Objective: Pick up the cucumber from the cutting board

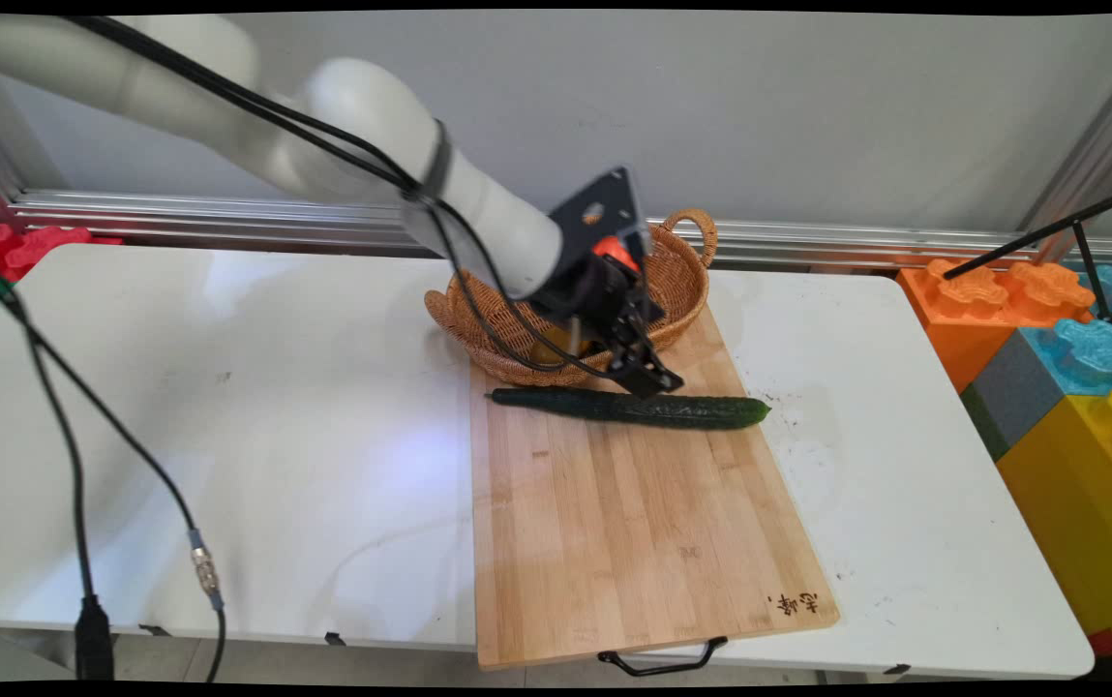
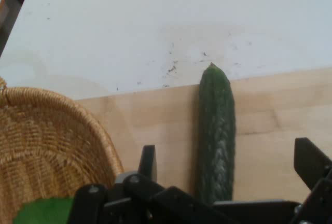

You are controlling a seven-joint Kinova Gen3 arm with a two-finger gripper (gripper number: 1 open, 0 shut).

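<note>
A long dark green cucumber [image 1: 633, 408] lies across the far end of a wooden cutting board [image 1: 633, 523]. My gripper [image 1: 649, 378] hangs just above the cucumber's middle, open. In the hand view the cucumber [image 2: 217, 136] runs up between the two fingers [image 2: 149, 163], which stand wide on either side of it without touching it. A wicker basket [image 1: 686, 281] sits right behind the gripper, at the board's far edge.
The basket [image 2: 46, 130] holds a green thing [image 2: 44, 211] and something orange-red [image 1: 616, 252], partly hidden by the hand. Large coloured foam blocks [image 1: 1059, 368] stand at the table's right end. Black cables [image 1: 81, 455] hang over the table's left.
</note>
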